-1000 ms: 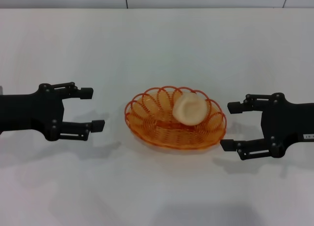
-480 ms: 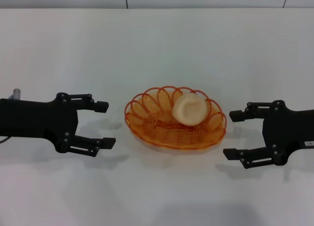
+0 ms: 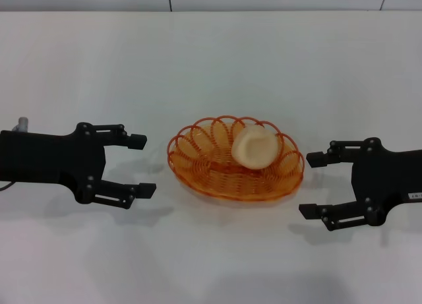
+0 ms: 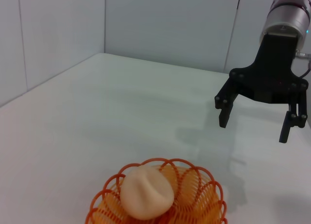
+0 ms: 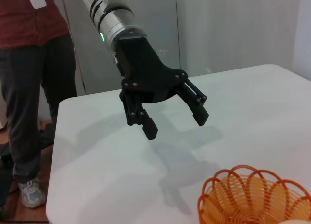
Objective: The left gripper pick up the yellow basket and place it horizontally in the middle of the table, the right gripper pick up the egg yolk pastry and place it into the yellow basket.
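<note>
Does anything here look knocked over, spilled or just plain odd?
Nothing stands out. The orange basket sits flat on the table, and the egg yolk pastry lies whole inside it, toward the robot's right. The left tool and right tool are both open and apart from the basket, one on each side.

The basket (image 3: 235, 160) sits on the desk (image 3: 217, 60) pretty much in the middle, long side running left to right. The pastry (image 3: 254, 146) is inside it, over toward the right and back part, leaning on the rim. The left hand (image 3: 141, 165) is just off the basket's left end and the right hand (image 3: 311, 185) is just off its right end, both spread wide, facing the basket, neither touching it. There's a person (image 5: 29, 83) standing past the desk's left side.
</note>
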Tool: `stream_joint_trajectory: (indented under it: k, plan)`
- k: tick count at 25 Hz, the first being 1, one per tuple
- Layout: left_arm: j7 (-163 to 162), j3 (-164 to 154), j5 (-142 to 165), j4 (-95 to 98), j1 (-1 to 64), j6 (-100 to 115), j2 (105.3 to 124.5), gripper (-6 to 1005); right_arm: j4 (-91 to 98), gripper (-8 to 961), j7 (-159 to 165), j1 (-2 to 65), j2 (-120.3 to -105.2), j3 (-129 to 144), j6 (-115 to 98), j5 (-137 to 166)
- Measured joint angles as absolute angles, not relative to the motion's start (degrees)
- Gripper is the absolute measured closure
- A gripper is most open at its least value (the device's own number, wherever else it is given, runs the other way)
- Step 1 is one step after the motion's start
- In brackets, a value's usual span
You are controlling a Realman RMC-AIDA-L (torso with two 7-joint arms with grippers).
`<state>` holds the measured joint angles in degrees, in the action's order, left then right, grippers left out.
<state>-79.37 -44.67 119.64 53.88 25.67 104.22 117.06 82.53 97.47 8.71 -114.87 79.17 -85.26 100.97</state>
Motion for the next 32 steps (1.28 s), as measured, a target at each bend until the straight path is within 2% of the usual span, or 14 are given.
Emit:
stream_joint_trajectory:
  k: [32]
  plan:
    - [-79.81, -45.02, 120.33, 53.87, 26.92, 104.94, 117.50, 129, 82.53, 142, 98.84, 8.87, -114.87, 79.45, -86.14, 102.41]
